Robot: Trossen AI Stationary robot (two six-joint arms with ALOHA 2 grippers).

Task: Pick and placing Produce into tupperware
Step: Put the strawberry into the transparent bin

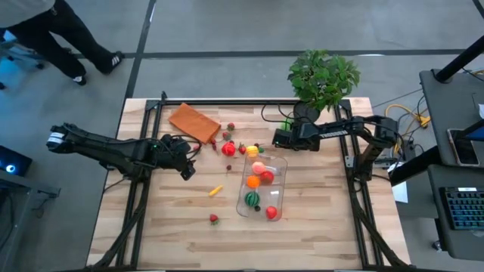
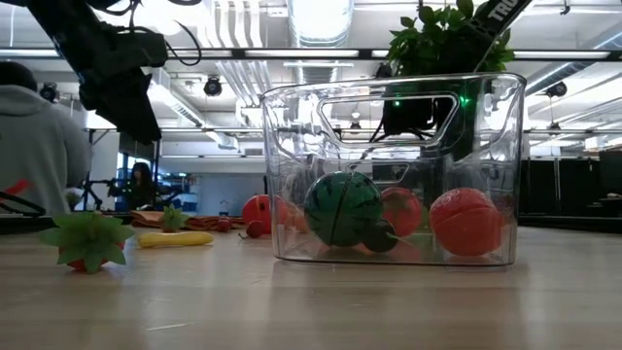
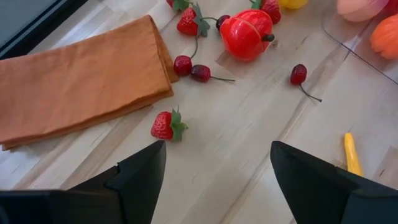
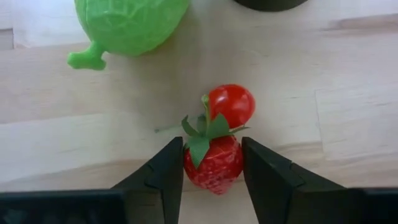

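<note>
The clear tupperware [image 1: 280, 168] stands mid-table with several toy fruits inside, a green melon [image 2: 342, 207] among them. More produce lies loose toward the far left: a red tomato [image 3: 247, 34], cherries [image 3: 191, 68], strawberries [image 3: 166, 125], a yellow piece [image 1: 216, 190], and one strawberry [image 1: 214, 219] near the front. My right gripper [image 1: 277, 140] is beside the tub's far end, shut on a strawberry [image 4: 213, 163], with a cherry tomato [image 4: 231, 104] just beyond. My left gripper [image 3: 217, 149] hovers open left of the loose fruit, touching nothing. My right gripper pinches the strawberry's red body [image 4: 189, 167] between its two fingers, one on each side. The green leaf cap [image 4: 208, 129] points away from the wrist. The fingers slant down from the table's right side. Whether the strawberry is lifted off the wood cannot be told.
A folded orange-brown cloth [image 1: 194, 122] lies at the far left. A potted plant [image 1: 321, 75] stands at the far edge, with a green toy fruit [image 4: 127, 22] at its foot. A person [image 1: 53, 34] stands beyond the far left corner. Bare wood shows at the near side.
</note>
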